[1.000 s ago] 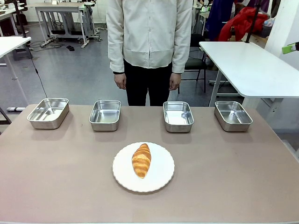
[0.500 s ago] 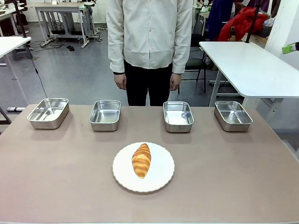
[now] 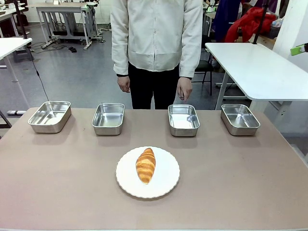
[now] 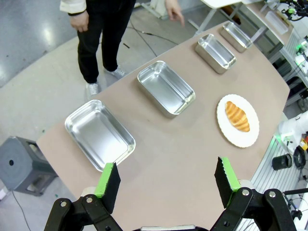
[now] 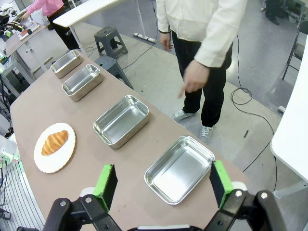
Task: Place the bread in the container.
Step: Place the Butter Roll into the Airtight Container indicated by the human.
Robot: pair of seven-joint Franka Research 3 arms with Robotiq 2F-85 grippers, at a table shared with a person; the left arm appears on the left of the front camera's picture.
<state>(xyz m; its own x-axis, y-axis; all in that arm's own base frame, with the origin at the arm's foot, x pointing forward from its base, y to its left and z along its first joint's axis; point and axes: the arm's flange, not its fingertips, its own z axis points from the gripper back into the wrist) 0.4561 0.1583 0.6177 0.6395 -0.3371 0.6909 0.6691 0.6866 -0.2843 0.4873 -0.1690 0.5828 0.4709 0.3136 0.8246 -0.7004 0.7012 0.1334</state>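
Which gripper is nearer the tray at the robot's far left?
Left. The left gripper hovers just before that tray; the right gripper is at the table's opposite end.

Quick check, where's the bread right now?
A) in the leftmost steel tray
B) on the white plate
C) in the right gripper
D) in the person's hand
B: the bread lies on the white plate at the middle of the table, nearer the robot than the row of trays.
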